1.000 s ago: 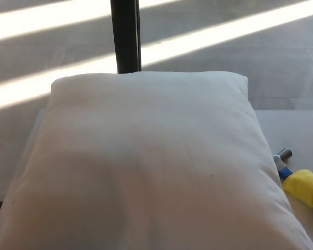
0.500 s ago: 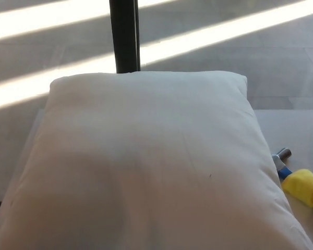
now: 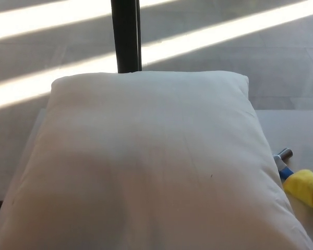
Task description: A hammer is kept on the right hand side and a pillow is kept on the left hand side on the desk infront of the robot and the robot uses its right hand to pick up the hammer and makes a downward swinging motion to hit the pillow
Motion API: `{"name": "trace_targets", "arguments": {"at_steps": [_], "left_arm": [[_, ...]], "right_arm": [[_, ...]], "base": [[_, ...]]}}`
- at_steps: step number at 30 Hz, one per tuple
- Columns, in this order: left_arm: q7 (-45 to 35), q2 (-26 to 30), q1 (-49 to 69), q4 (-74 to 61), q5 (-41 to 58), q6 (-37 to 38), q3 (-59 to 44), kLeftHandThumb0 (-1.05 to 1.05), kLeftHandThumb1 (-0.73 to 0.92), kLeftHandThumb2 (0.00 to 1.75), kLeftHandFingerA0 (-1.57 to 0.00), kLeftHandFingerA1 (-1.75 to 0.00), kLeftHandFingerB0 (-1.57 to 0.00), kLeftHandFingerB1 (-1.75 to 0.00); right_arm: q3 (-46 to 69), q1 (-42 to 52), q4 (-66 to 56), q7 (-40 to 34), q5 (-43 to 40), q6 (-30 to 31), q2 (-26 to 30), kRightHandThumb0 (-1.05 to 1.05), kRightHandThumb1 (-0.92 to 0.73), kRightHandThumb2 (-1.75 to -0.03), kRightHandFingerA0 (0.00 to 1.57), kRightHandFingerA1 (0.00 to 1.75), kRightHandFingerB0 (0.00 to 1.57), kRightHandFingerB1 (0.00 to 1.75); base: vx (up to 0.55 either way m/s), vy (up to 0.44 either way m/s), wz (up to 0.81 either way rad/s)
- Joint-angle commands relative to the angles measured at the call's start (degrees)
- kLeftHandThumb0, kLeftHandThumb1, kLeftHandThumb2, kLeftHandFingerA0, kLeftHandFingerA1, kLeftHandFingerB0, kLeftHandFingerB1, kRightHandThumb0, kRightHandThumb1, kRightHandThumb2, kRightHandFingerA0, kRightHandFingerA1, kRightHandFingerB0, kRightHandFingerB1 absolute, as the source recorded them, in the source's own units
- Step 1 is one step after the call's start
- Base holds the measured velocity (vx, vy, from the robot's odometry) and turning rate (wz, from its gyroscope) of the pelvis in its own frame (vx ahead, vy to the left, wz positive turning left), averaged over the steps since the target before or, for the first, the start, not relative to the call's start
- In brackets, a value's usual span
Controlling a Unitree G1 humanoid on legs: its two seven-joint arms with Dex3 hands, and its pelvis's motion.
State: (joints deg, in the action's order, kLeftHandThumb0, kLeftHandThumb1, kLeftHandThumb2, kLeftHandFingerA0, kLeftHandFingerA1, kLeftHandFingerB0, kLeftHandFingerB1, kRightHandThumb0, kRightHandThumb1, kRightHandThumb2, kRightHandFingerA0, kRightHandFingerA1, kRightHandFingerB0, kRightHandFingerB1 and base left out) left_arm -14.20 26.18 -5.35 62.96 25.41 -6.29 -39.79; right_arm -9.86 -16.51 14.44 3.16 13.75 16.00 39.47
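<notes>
step: reach hammer point(image 3: 300, 179) | my robot hand: unseen, state unknown | tip: grip yellow handle, skirt pillow point(image 3: 146, 161)

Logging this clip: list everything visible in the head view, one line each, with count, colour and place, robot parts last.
pillow: one, white, fills most of the view, lying on the desk.
hammer: one, yellow grip with a blue band and a metal end, at the right edge beside the pillow, partly cut off by the frame.
desk: one, pale, bare part showing to the right of the pillow.
post: one, black, upright behind the pillow's far edge.
floor: grey, crossed by bright sunlight stripes, beyond the desk.
left hand: not in view.
right hand: not in view.
</notes>
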Motion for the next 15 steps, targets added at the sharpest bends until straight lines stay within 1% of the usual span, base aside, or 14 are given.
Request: {"name": "trace_targets", "arguments": {"at_steps": [1, 4, 5, 7, 9, 10, 11, 12, 13, 14, 15], "left_arm": [[0.24, 1.0, 1.01, 0.52, -0.47, 0.35, 1.05, -0.61, 0.72, 0.62, -0.48, -0.53, -0.42, -0.44], [0.34, 1.16, 1.4, 0.73, 0.13, 0.42, 0.74, -0.62, 0.71, 0.61, -0.5, -0.54, -0.43, -0.45], [0.22, 1.18, 1.41, 0.83, 0.2, 0.53, 0.74, -0.62, 0.72, 0.61, -0.49, -0.54, -0.43, -0.45], [-0.62, 1.13, 1.74, 0.45, 0.32, 0.8, 0.81, -0.63, 0.72, 0.62, -0.46, -0.54, -0.42, -0.45], [-0.73, 1.11, 1.8, 0.35, 0.45, 0.81, 0.78, -0.63, 0.72, 0.62, -0.46, -0.54, -0.42, -0.45], [-0.31, 1.18, 1.65, 0.75, 0.3, 0.95, 0.84, -0.63, 0.73, 0.62, -0.49, -0.53, -0.44, -0.43], [-0.63, 1.29, 1.56, 1.2, 0.34, 1.13, 0.81, -0.63, 0.74, 0.62, -0.49, -0.54, -0.44, -0.43], [-1.21, 1.34, 1.64, 1.18, 0.57, 0.96, 0.7, -0.64, 0.73, 0.62, -0.47, -0.53, -0.43, -0.43], [-1.13, 1.32, 1.64, 1.2, 0.56, 1.06, 0.7, -0.64, 0.73, 0.62, -0.49, -0.53, -0.44, -0.43], [-1.24, 1.32, 1.64, 1.31, 0.53, 1.26, 0.72, -0.66, 0.73, 0.61, -0.51, -0.54, -0.45, -0.43], [-1.3, 1.31, 1.67, 1.1, 0.57, 1.04, 0.74, -0.65, 0.74, 0.62, -0.51, -0.55, -0.45, -0.42]], "right_arm": [[0.92, 0.0, -2.96, 2.18, 3.0, 0.24, 1.08, -0.79, -0.57, -0.95, 0.03, 0.36, 0.13, 0.42], [1.74, -0.73, -3.73, 3.03, 2.78, 0.69, 0.76, -0.79, -0.57, -0.93, 0.05, 0.38, 0.15, 0.42], [1.96, -0.76, -3.73, 3.27, 2.87, 0.68, 0.79, -0.89, -0.61, -0.95, 0.07, 0.37, 0.19, 0.43], [1.91, -0.65, -3.39, 3.92, 3.57, 0.99, 0.92, -0.81, -0.57, -0.94, 0.05, 0.43, 0.17, 0.43], [1.98, -0.67, -3.2, 4.08, 3.94, 0.97, 0.78, -0.81, -0.57, -0.94, 0.05, 0.43, 0.17, 0.43], [0.92, -0.14, -2.09, 4.44, 4.91, 1.8, 0.73, -0.81, -0.58, -0.96, 0.04, 0.46, 0.19, 0.44], [0.75, 0.18, -1.51, 4.52, 5.07, 2.16, 0.32, -0.88, -0.61, -0.94, 0.04, 0.45, 0.19, 0.42], [0.07, 0.3, -1.59, 4.8, 5.96, 3.32, 0.36, -0.89, -0.62, -0.95, 0.04, 0.44, 0.19, 0.42], [-0.45, 0.31, -1.18, 5.22, 6.37, 4.52, 0.06, -0.81, -0.73, -0.63, 0.05, 0.44, 0.25, 0.29], [-0.62, 0.52, -0.36, 4.5, 6.72, 3.98, -0.32, -0.83, -0.59, -0.94, 0.04, 0.47, 0.19, 0.43], [-0.7, 0.73, 0.39, 4.21, 6.74, 3.58, -0.74, -0.82, -0.58, -0.94, 0.03, 0.47, 0.19, 0.43]], "base": [[0.0, 0.0, 0.0], [0.0, 0.0, 0.0], [0.0, 0.0, 0.0], [0.0, 0.0, 0.0], [0.0, 0.0, 0.0], [0.0, 0.0, 0.0], [0.0, 0.0, 0.0], [0.0, 0.0, 0.0], [0.0, 0.0, 0.0], [0.0, 0.0, 0.0], [0.0, 0.0, 0.0]]}}
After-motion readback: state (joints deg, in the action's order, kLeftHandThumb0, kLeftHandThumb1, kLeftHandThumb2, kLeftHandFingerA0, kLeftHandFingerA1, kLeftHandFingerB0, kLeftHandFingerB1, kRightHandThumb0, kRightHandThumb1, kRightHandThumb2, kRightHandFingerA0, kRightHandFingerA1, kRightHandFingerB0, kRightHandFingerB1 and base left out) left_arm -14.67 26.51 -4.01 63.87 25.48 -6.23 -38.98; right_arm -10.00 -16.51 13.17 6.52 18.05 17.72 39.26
